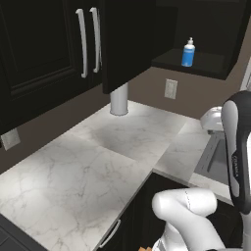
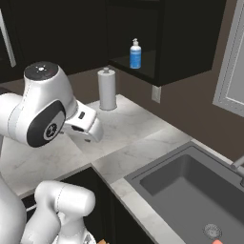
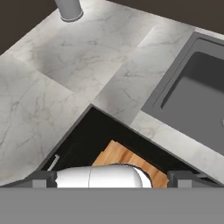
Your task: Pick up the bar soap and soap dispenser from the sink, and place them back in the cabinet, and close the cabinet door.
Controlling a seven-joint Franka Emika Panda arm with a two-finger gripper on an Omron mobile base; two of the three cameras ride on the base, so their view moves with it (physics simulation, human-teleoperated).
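Overhead, the cabinet door (image 1: 125, 44) hangs swung out over the marble counter (image 1: 73, 171), beside the paper towel roll (image 2: 107, 89). Further right, the soap dispenser (image 2: 136, 54) stands upright on the open cabinet (image 2: 190, 43) shelf near its front edge. Rightmost, the sink (image 2: 190, 190) lies beyond the counter's edge, bar soap (image 2: 217, 242) just beside the drain. The gripper (image 3: 112, 177) hovers high, jaws wide apart, holding nothing.

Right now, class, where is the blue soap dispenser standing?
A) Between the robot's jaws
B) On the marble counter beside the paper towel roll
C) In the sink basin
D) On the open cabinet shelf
D: the soap dispenser stands upright on the shelf of the open cabinet, above the counter and away from the sink.
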